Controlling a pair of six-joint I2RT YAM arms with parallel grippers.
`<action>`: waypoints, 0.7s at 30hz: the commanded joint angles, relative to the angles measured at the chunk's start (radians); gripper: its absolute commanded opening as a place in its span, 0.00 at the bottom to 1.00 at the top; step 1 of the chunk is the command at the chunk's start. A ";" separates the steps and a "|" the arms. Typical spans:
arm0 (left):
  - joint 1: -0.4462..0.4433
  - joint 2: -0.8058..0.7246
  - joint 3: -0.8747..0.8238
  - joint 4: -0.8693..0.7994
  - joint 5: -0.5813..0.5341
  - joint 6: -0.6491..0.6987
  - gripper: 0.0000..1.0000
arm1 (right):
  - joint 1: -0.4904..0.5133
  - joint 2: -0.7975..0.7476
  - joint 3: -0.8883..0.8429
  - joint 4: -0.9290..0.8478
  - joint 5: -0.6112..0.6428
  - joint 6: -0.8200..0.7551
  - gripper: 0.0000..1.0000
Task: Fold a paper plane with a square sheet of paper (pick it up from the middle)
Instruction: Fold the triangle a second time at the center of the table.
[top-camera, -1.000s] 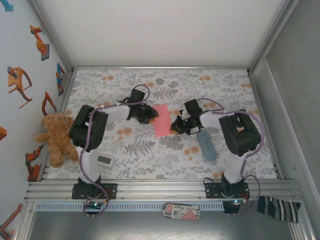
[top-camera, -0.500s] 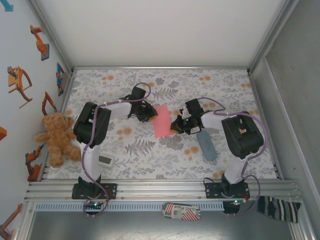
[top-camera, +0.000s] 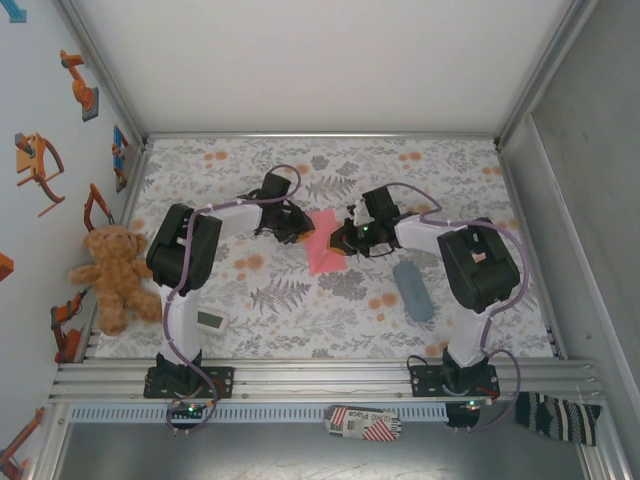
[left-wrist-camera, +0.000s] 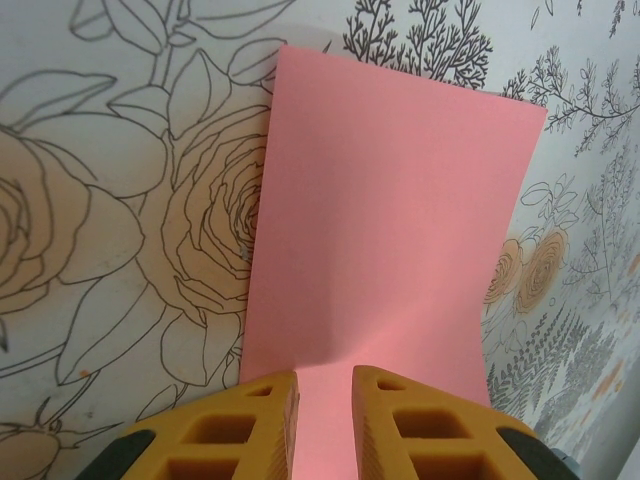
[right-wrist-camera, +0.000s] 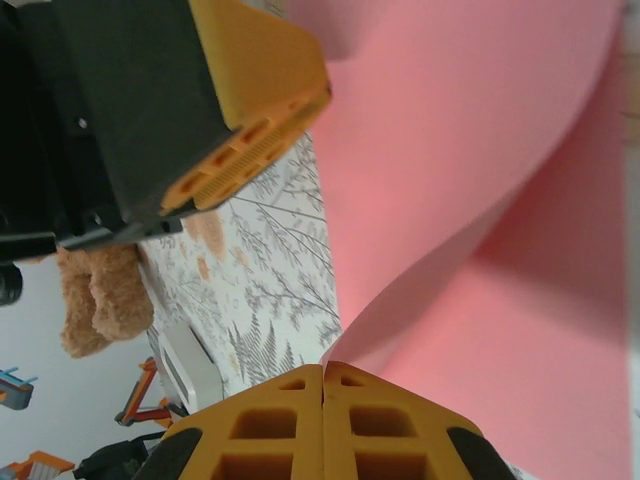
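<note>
Lettering showed on a red-and-white striped carton (top-camera: 365, 423) lying in front of the rail at the near edge, but it was upside down and too small to read with any certainty.

The left gripper (left-wrist-camera: 325, 385) had its orange jaws only narrowly parted. They hung over the near edge of the sheet of thin salmon-pink paper (left-wrist-camera: 385, 230), pink showing through the slit. Whether they touched it I could not tell.

The right gripper (right-wrist-camera: 325, 375) had its jaws pressed together, pinching the opposite edge of the sheet, which bulged upward in a soft curve away from the seam.

From above, the sheet (top-camera: 322, 243) lay at the middle of the floral-patterned worktop (top-camera: 450, 170), between the two grippers. Both arms rose from their bases, bent at the elbow and stretched their forearms inward, so the left gripper (top-camera: 295, 230) and the right gripper (top-camera: 343, 240) faced each other low across the paper.
</note>
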 joint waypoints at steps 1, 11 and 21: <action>0.001 0.033 -0.021 -0.017 -0.013 0.002 0.23 | 0.018 0.045 0.041 0.016 -0.002 0.026 0.00; 0.000 0.032 -0.029 -0.011 -0.012 -0.005 0.23 | 0.050 0.112 0.105 0.002 0.038 0.035 0.00; 0.001 0.031 -0.037 -0.006 -0.017 -0.016 0.23 | 0.053 0.143 0.114 0.039 0.077 0.073 0.00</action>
